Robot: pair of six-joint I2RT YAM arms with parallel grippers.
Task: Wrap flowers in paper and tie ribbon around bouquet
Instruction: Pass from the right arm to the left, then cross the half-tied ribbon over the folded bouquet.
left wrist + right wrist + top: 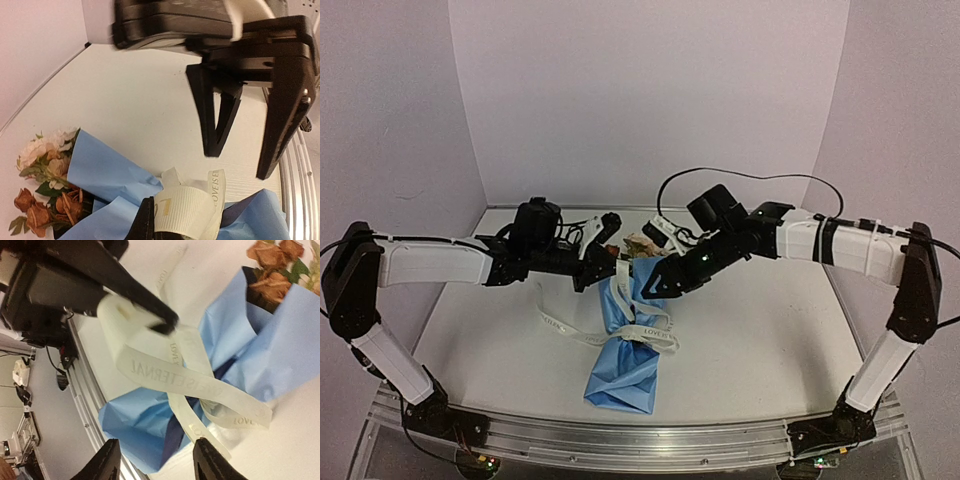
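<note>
The bouquet [625, 360] lies flat on the white table [750, 330] between the two arms, its blooms toward the far wall and the flared end of its paper toward the near edge. The flowers [50, 165], cream, peach and rust-brown with green leaves, stick out of the open top of the light-blue paper [270, 350], which is folded loosely around them and creased.

The cream ribbon [165, 375], printed with faint lettering, crosses the middle of the paper cone; one loose tail trails onto the table on the left side of the bouquet, and other lengths lie slack over the blue paper.

The left gripper [162, 320] hangs just above the bouquet's middle; its black jaws are pressed together on a loop of the ribbon, which curls up from the paper and bulges out behind the fingertips. In the left wrist view the same loop fills the bottom edge beside one dark finger.

The right gripper [237, 162] is close beside it, over the upper part of the cone. Its jaws stand partly apart with nothing between them; in the right wrist view both fingers [107, 462] frame the blue paper and ribbon below without touching either.
</note>
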